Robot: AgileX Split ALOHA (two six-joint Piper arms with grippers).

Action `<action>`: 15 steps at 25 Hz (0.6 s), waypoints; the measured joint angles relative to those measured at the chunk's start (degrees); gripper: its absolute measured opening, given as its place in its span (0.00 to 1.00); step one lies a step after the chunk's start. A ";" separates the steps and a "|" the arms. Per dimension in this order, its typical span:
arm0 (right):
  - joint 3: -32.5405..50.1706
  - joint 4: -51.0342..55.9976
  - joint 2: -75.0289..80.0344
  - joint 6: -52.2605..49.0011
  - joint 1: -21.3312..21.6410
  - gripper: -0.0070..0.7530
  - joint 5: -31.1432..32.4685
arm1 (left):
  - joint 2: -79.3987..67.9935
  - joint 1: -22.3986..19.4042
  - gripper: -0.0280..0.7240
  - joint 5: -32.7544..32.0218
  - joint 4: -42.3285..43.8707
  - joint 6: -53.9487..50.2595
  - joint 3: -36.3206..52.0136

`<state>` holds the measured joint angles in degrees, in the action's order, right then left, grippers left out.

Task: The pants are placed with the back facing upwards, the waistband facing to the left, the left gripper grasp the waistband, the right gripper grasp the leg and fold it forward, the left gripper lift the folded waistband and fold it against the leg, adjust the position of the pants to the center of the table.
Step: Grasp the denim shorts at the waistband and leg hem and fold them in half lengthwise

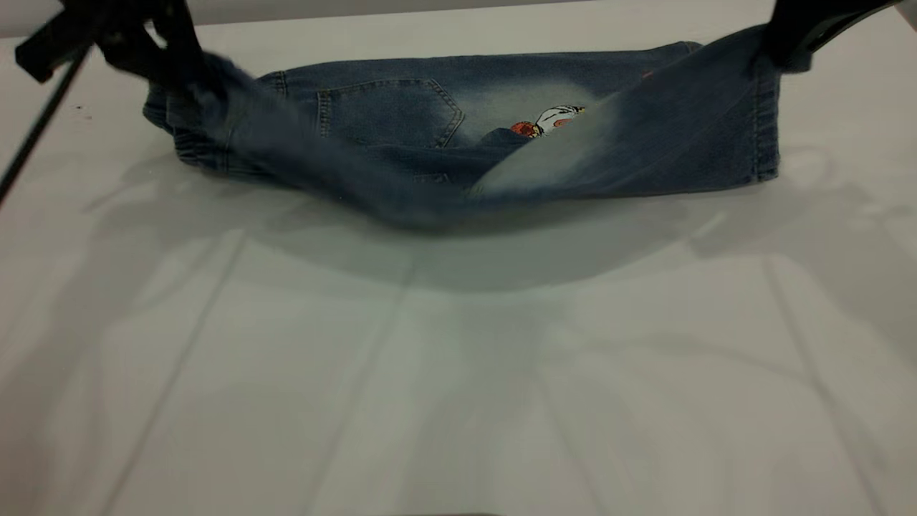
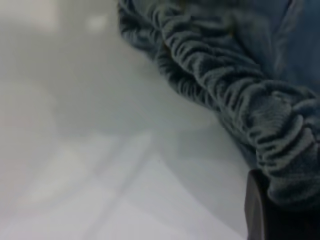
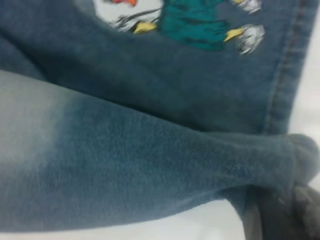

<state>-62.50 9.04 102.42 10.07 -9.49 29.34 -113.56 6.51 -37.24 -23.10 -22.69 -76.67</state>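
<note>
I see the left gripper [image 1: 168,61] upper left clamped on the waistband [image 2: 225,90], the right gripper [image 1: 788,43] upper right pinching the leg [image 1: 680,136] of the pants [image 1: 401,115] above the table [image 1: 458,373].

Pale wall strip [image 1: 358,11] behind

My bulky matte black left gripper [image 1: 168,54] hangs raised at the far left, its claw clamped on the gathered dark blue denim waistband [image 2: 240,95], a thick black cable trailing down from it. My bulky black right gripper [image 1: 784,43] hangs raised at the far right, pinching the hem end of the plain faded denim leg [image 1: 688,136]. Both arms reach in from above.
</note>
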 joint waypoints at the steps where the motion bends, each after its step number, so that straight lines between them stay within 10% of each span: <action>1: -0.56 0.07 0.00 0.00 0.35 0.05 0.00 | 0.00 -0.75 0.15 -0.08 -1.92 -0.20 -0.54; 15: -13.02 1.03 10.45 -0.06 0.61 0.05 -0.12 | -0.43 -4.38 0.15 9.45 -13.41 -3.04 -0.97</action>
<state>-75.52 10.06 112.87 10.00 -8.88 29.22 -114.00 2.12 -27.79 -36.52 -25.73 -77.64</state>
